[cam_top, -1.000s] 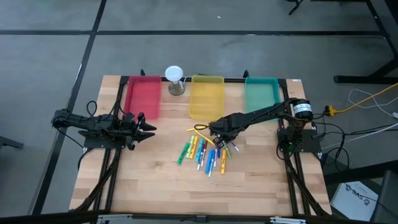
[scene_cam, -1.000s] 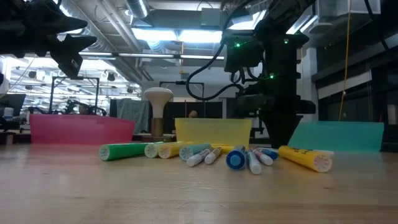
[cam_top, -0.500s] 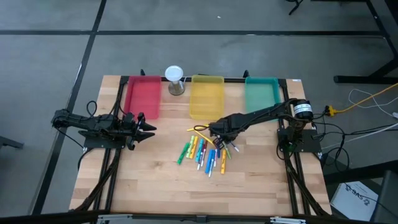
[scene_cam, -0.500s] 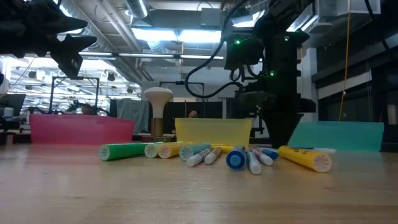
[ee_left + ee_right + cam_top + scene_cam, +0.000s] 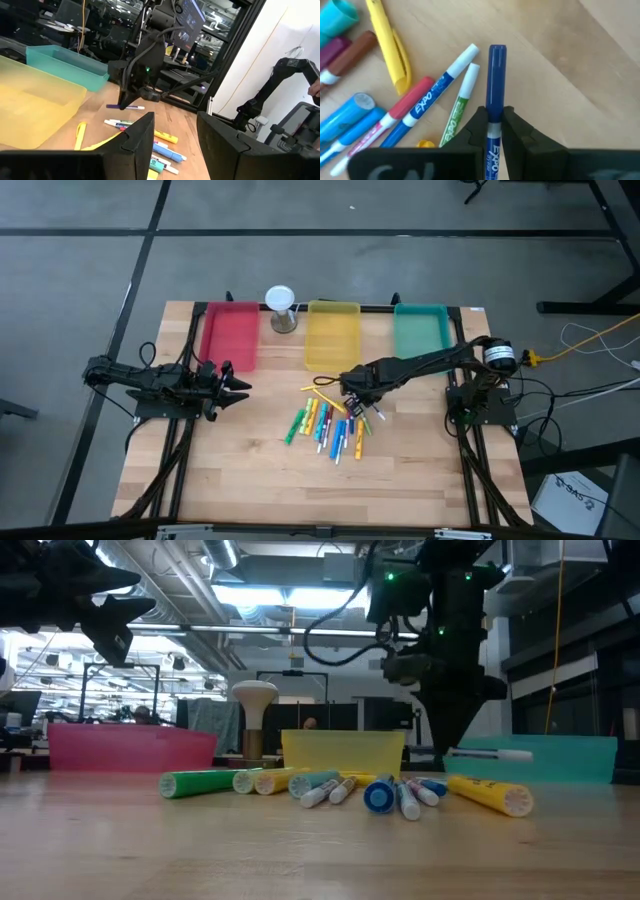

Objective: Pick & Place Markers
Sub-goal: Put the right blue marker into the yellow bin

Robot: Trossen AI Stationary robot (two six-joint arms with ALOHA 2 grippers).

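Note:
A heap of markers (image 5: 325, 425) in yellow, orange, green, blue and red lies flat on the wooden table, in front of the yellow tray. My right gripper (image 5: 353, 398) hangs over the heap's far right side, pointing down, shut on a white marker with a dark blue cap (image 5: 497, 75). In the low view this marker (image 5: 492, 753) floats level above the table. My left gripper (image 5: 240, 387) waits open at the left, well clear of the heap, and its own view shows a gap between its fingers (image 5: 142, 135). My right gripper pinches the marker's white barrel (image 5: 493, 131), just behind the blue cap, between its two fingers (image 5: 479, 125). The fingers come from above, pointing down, and lie across the marker. The marker is level and lifted clear of the table and of the other markers.
Three trays line the far edge: red (image 5: 230, 335), yellow (image 5: 332, 335) and teal (image 5: 420, 330). A white-topped hourglass-like object (image 5: 281, 308) stands between the red and the yellow tray. Bare wood lies near the front edge (image 5: 320, 490).
My right gripper has risen from the heap, still shut, and taken the blue-capped marker up with it. The marker is now lifted clear of the table and stays level. The other markers have not moved.

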